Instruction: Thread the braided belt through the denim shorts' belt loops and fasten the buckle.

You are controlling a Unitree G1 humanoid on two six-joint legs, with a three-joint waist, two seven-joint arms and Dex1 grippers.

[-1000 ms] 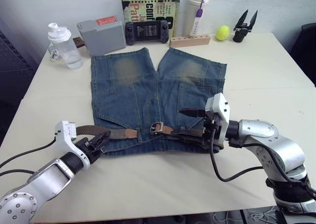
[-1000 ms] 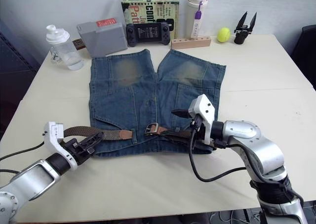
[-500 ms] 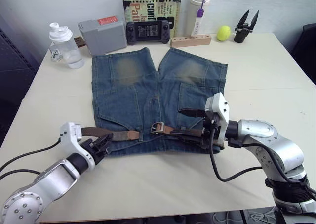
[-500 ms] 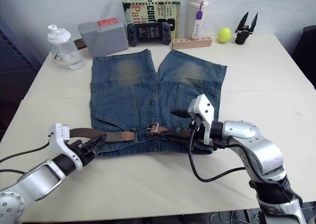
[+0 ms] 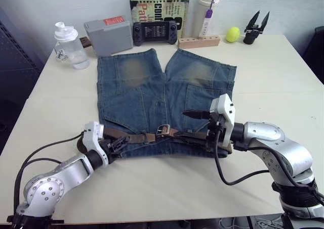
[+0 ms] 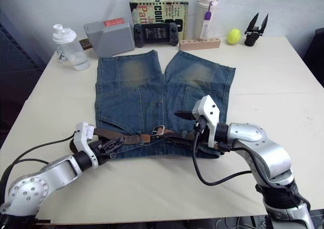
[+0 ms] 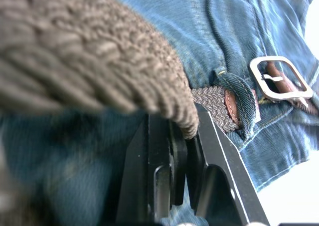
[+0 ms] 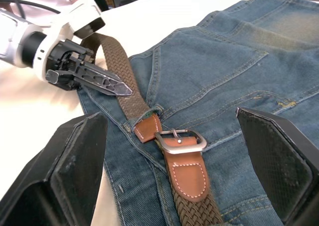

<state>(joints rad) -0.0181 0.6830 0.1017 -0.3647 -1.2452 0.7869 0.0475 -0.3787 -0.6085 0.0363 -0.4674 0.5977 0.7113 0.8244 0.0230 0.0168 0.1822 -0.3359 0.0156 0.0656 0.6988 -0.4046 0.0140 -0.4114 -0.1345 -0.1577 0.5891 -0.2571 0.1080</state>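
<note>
Across the lower middle of the frame, the braided belt (image 5: 142, 136) lies along the waistband of the denim shorts (image 5: 162, 95), its tan tip just beside the buckle (image 8: 178, 141), unfastened. The left gripper (image 5: 117, 145) reaches in low from the lower left, fingers pinched on the braided strap. The right gripper (image 5: 195, 124) extends from the lower right, fingers spread wide over the waistband. A book (image 5: 159, 10) at the upper edge reads "Patt".

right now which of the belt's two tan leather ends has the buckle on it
The tan end on the robot's right side, leading to the right gripper; the silver buckle sits at its tip. The other tan tip is plain, poking through a belt loop.
</note>
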